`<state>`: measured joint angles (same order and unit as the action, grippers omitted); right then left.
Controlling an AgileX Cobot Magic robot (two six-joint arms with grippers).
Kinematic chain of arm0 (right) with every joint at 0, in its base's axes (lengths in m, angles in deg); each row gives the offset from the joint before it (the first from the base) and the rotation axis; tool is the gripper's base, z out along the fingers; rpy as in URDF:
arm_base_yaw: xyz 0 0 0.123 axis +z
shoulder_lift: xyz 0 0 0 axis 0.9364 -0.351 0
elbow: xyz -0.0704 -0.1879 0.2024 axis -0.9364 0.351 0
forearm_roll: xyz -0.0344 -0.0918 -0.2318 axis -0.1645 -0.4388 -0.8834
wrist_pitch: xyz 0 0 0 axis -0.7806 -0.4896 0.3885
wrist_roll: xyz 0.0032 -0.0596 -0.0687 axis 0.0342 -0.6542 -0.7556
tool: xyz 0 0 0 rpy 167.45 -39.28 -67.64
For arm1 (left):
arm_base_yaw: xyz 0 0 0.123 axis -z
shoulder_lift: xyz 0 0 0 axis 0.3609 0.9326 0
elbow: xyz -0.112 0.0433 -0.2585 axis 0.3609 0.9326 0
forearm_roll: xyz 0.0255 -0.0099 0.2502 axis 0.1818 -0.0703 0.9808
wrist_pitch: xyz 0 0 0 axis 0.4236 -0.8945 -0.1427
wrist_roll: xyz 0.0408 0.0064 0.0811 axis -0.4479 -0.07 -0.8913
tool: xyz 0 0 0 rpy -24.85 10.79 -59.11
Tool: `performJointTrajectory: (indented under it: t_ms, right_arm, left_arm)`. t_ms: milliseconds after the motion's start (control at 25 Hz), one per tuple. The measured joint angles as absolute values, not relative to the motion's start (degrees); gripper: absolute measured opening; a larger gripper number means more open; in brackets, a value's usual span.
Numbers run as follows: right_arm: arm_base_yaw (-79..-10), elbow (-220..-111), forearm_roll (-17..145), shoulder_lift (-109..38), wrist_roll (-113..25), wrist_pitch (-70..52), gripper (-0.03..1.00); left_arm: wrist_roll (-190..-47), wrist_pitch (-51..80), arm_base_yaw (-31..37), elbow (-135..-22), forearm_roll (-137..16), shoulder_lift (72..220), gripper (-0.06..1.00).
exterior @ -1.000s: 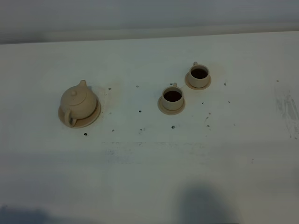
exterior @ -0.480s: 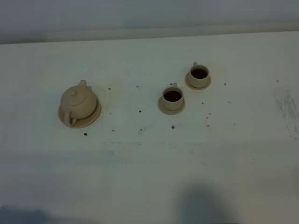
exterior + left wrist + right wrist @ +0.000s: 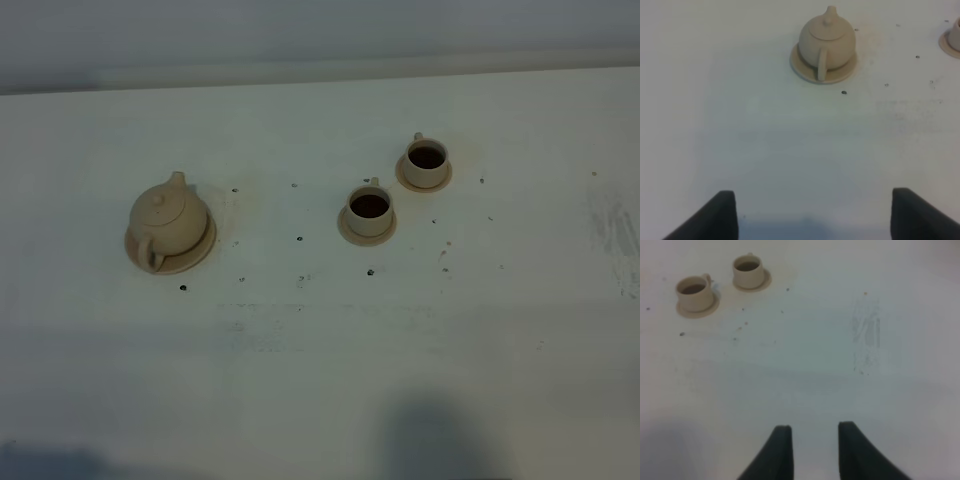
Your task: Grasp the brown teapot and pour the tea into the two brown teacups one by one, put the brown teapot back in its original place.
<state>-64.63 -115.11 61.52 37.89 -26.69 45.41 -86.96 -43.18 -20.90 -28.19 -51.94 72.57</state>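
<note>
The brown teapot [image 3: 168, 217] stands upright on its wide saucer [image 3: 197, 257] at the left, spout pointing to the far side, handle toward me. It also shows in the left wrist view [image 3: 827, 41]. The two brown teacups [image 3: 370, 210] [image 3: 427, 161] stand on small saucers right of centre, each with dark tea inside; they also show in the right wrist view [image 3: 693, 291] [image 3: 748, 270]. My left gripper [image 3: 812, 194] is wide open and empty, well short of the teapot. My right gripper [image 3: 815, 429] is empty, jaws a narrow gap apart, far from the cups. Neither gripper shows in the exterior high view.
The white table [image 3: 320, 350] has small dark specks around the cups and faint scuff marks at the right [image 3: 615, 235]. Its far edge meets a grey wall [image 3: 320, 40]. Arm shadows lie along the front edge.
</note>
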Motion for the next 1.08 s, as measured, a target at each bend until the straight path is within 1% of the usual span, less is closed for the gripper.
performJointTrajectory:
  t_ms: [1080]
  right_arm:
    - [-64.63,-115.11,61.52,37.89,-26.69,45.41,0.22]
  left_arm:
    - [-87.01,-43.18,-20.90,-28.19,-51.94,72.57,0.61]
